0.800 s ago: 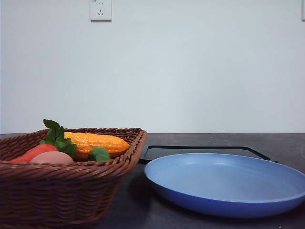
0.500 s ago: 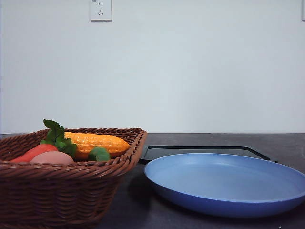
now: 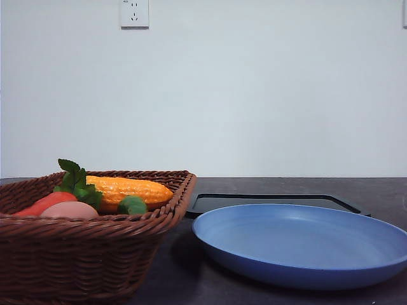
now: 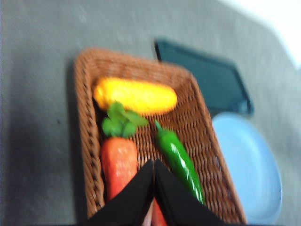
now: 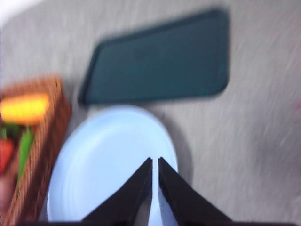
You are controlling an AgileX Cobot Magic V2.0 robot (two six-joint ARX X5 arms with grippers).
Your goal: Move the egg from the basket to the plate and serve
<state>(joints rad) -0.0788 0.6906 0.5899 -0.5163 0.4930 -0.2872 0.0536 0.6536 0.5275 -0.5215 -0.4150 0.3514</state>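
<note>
Front view, contents by size. Dark grey table (image 3: 381,187): carries everything. Wide shallow blue round plate (image 3: 299,244), near right: bare, set beside the source so the carry is short. Brown woven wicker basket (image 3: 89,254), near left, just beside the plate. Flat black rectangular tray (image 3: 267,201), far side, behind the plate. Bumpy yellow-orange corn cob (image 3: 127,189), orange-red carrot with green leaves (image 3: 48,202), glossy green pepper (image 4: 178,160): basket-fellows. Smooth pinkish-brown oval egg (image 3: 70,210): in the basket's near end, against the carrot. My left gripper (image 4: 154,165), fingers pressed together, holding nothing, hangs above the basket; my right gripper (image 5: 155,162), likewise together and empty, waits over the plate.
</note>
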